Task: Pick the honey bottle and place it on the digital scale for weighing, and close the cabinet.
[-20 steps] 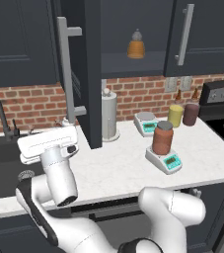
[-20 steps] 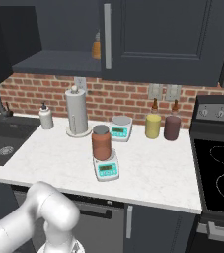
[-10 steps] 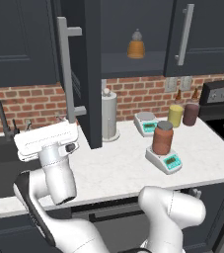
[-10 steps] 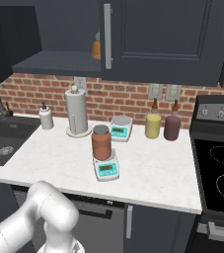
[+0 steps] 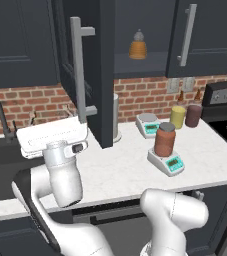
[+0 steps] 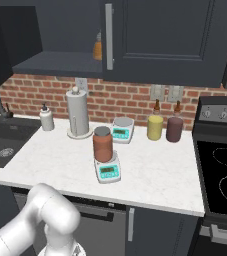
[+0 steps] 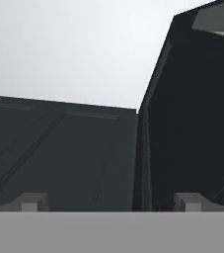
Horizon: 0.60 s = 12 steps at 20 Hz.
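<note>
The honey bottle (image 5: pixel 165 140) (image 6: pixel 103 144), a reddish-brown jar with a grey lid, stands upright on the digital scale (image 5: pixel 169 164) (image 6: pixel 108 171) near the counter's front. The cabinet (image 5: pixel 150 30) above is open, and its door (image 5: pixel 96 75) (image 6: pixel 108 35) with the long grey bar handle juts out over the counter. My white hand (image 5: pixel 52 135) hangs left of that door, over the sink's edge, far from the jar. In the hand view my gripper (image 7: pixel 111 203) points up at dark cabinet panels (image 7: pixel 59 158) and stands open with nothing between its fingertips (image 7: pixel 33 201).
An orange beehive bottle (image 5: pixel 138 46) sits on the open shelf. A boxier white scale (image 5: pixel 147 124), a paper towel roll (image 6: pixel 77 112), a yellow jar (image 5: pixel 177 116) and a dark red jar (image 5: pixel 193 115) line the brick wall. The sink (image 6: pixel 5 145) lies left and the stove (image 6: pixel 220 175) right.
My hand has risen a little beside the open door. The gripper stays open, and the jar stays on the scale.
</note>
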Tool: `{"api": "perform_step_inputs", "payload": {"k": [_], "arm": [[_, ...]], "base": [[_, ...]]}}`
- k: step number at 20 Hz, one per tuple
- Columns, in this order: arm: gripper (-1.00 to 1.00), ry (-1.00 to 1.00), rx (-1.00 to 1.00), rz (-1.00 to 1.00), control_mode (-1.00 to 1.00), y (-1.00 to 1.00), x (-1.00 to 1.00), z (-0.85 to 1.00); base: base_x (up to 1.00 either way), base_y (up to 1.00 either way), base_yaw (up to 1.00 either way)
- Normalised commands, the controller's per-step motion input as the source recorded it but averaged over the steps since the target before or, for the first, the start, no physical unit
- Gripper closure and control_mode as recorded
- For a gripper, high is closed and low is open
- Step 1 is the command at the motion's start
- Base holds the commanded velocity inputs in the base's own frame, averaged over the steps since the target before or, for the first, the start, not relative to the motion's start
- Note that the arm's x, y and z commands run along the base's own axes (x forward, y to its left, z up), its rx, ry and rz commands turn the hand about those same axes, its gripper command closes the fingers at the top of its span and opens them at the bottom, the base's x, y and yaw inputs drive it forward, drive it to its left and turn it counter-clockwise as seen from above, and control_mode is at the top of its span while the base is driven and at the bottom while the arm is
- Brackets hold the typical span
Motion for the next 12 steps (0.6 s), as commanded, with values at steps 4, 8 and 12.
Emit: {"api": "perform_step_inputs", "payload": {"k": [4, 8, 12], "arm": [[-1.0, -0.23, 0.12, -0.16, -1.0, -0.55, -0.31, 0.33], [-1.0, -0.1, 0.21, -0.09, -1.0, -0.92, -0.05, 0.18], [-1.0, 0.0, 0.2, -0.05, -1.0, -1.0, 0.23, 0.0]], "base": [[0.0, 0.0, 0.0], [0.0, 0.0, 0.0], [0.0, 0.0, 0.0]]}}
